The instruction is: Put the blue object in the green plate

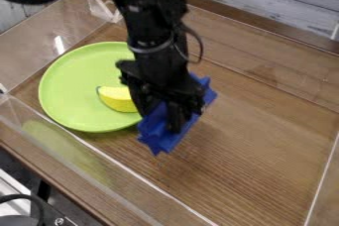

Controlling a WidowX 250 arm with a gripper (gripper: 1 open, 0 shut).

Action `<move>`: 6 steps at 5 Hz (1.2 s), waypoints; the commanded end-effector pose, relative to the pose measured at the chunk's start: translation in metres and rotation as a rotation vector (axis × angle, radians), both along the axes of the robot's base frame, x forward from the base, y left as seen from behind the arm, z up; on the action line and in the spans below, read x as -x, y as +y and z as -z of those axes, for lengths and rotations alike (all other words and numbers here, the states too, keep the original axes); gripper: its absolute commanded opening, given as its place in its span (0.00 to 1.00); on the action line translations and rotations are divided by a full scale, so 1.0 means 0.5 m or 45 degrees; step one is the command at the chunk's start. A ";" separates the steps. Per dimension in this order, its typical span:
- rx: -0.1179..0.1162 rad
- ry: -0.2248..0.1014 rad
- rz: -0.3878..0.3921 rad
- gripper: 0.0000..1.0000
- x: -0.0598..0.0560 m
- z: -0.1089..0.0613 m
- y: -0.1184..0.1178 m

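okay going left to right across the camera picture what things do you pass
green plate → yellow wedge on the plate → blue block, held in the gripper
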State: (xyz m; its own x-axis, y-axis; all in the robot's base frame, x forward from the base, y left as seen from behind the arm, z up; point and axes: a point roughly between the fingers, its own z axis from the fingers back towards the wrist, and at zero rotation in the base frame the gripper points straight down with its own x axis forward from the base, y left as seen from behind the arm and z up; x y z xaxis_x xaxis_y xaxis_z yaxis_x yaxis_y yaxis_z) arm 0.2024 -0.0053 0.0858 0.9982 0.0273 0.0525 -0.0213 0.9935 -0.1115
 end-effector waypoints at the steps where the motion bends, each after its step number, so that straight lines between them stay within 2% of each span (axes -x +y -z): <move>1: -0.006 -0.108 -0.005 0.00 -0.028 -0.054 0.039; 2: -0.020 -0.163 -0.047 0.00 -0.048 -0.082 0.087; 3: -0.039 -0.182 -0.078 0.00 -0.060 -0.082 0.129; 6: -0.055 -0.203 -0.118 0.00 -0.102 -0.074 0.172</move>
State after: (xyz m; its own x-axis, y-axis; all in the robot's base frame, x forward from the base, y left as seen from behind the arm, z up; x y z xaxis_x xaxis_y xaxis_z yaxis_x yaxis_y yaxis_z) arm 0.2467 0.0765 0.1113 0.9797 0.1088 0.1683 -0.0947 0.9915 -0.0896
